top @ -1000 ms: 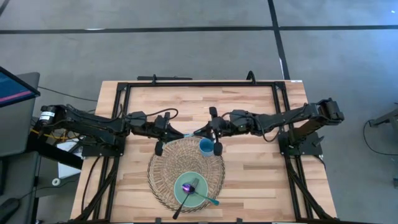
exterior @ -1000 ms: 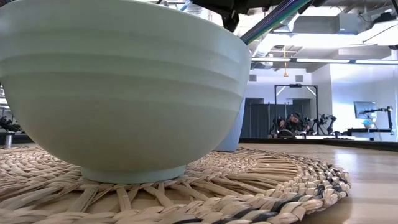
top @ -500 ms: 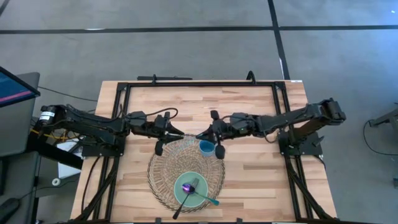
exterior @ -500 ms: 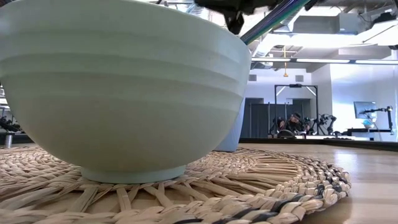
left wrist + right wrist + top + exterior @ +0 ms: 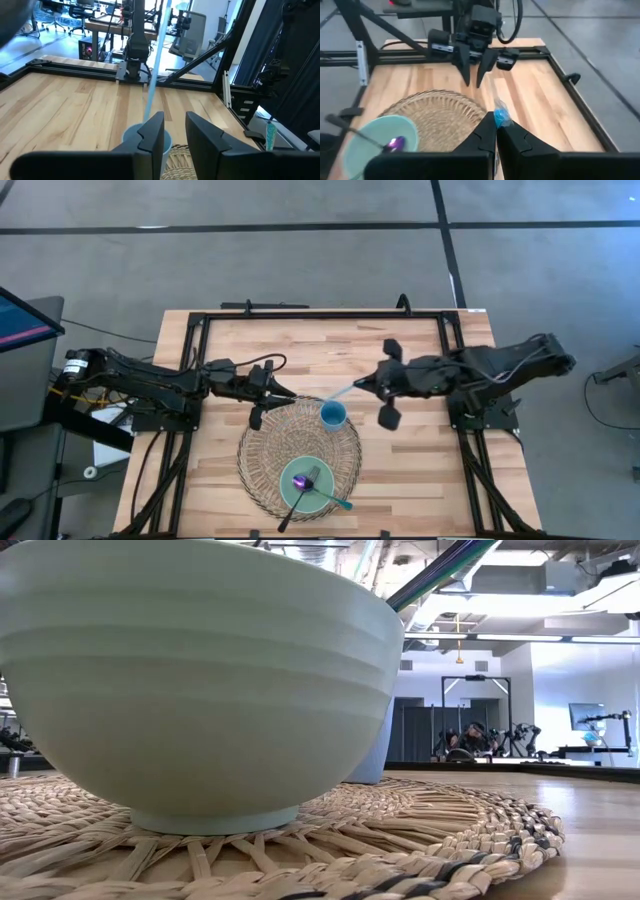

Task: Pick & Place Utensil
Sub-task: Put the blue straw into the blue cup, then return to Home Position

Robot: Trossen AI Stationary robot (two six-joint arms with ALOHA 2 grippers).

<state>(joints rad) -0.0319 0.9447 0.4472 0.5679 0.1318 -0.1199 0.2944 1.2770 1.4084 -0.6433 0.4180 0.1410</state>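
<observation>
Clamped tight between the fingers of the right gripper (image 5: pixel 362 386), above the bare wood just right of the woven mat (image 5: pixel 262 450): the upper end of a light-blue utensil (image 5: pixel 345 394). Slanting down from there, with its lower end inside the blue cup (image 5: pixel 333 415) at the mat's far right edge. Seen through the right wrist camera as a blue scrap pinched right at the fingertips.

Opposite, at the mat's far left edge, the left gripper (image 5: pixel 272 394), pointing toward the cup. Fingers apart, holding nothing, close to the cup but clear of it. From its wrist camera, cup partly hidden behind its own dark fingers (image 5: pixel 150 132), utensil shaft rising steeply out of it.

On the near half of the mat, a pale green bowl (image 5: pixel 290 486), well apart from both grippers. Inside it a purple spoon (image 5: pixel 305 478) with a teal handle, plus a dark utensil (image 5: pixel 288 516), both leaning out over the rim.

Around the wooden table (image 5: pixel 420 460), a black frame (image 5: pixel 320 313). At table height, almost everything blocked by the bowl's wall, only a sliver of the cup beside it.
</observation>
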